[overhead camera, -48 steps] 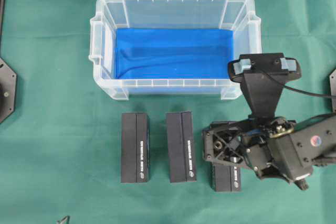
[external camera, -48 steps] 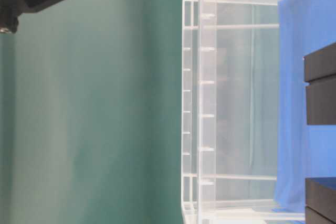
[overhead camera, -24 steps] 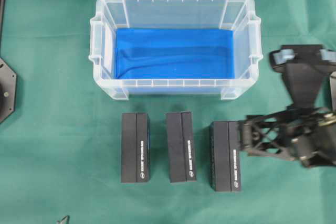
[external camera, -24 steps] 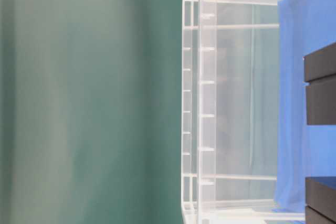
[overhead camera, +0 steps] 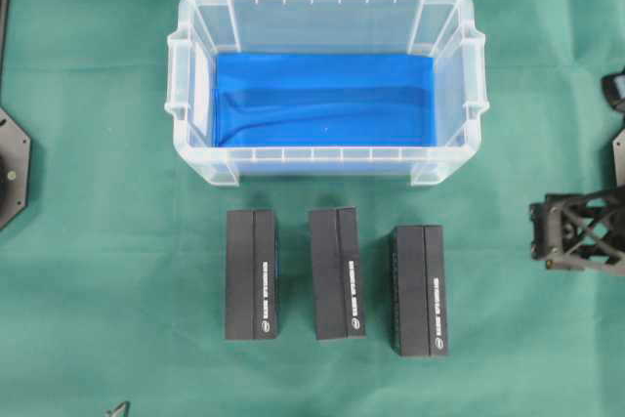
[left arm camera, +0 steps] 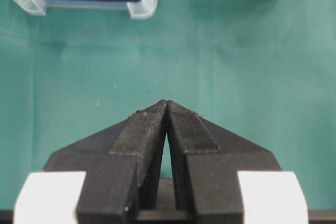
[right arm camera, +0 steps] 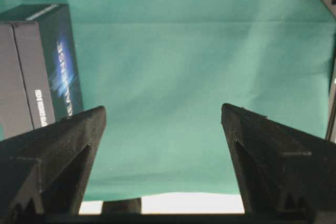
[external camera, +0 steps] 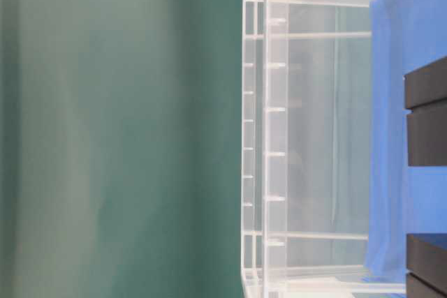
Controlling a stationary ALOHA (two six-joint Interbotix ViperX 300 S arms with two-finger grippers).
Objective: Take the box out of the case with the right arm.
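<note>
Beside the case (overhead camera: 326, 85), on the tabletop (overhead camera: 98, 241): three black boxes (overhead camera: 336, 272) in a row. At the right edge, right end effector (right arm camera: 164, 121) spread wide, holding nothing. Left end effector (left arm camera: 166, 104) pressed together.

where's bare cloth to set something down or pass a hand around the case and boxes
Free: the wide green cloth left of the case and left box; the patch between the right box and the open right tool; inside the case, only its blue sheet. Crowded: narrow lanes beside the middle box, and the strip between boxes and case front.
</note>
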